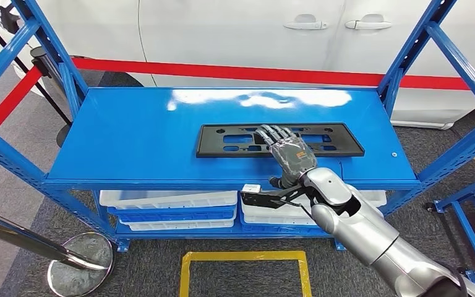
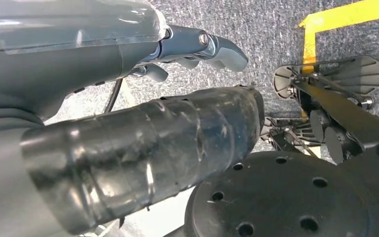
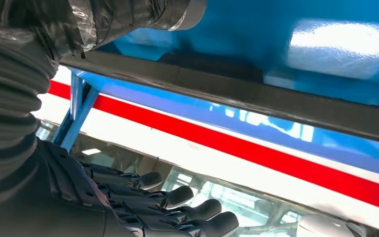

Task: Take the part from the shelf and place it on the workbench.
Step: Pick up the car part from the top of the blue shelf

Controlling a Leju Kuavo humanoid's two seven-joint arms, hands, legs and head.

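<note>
Right hand reaches forward, fingers extended, slightly apart.

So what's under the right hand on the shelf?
The black part lies flat on the blue shelf, beneath the right hand. The stretch of it under the hand is covered.

we cannot tell whether the right hand actually presses on the black plate; its palm hides the stretch of plate beneath it, so any grip there is out of sight. in the right wrist view the plate's edge runs out of the picture at the side, and the fingers are cut by the picture's edge. the white bins under the blue shelf are partly hidden by the shelf's front rim and the arm. the left hand sits close to its camera, open and holding nothing. the white car is cropped at the top.
</note>
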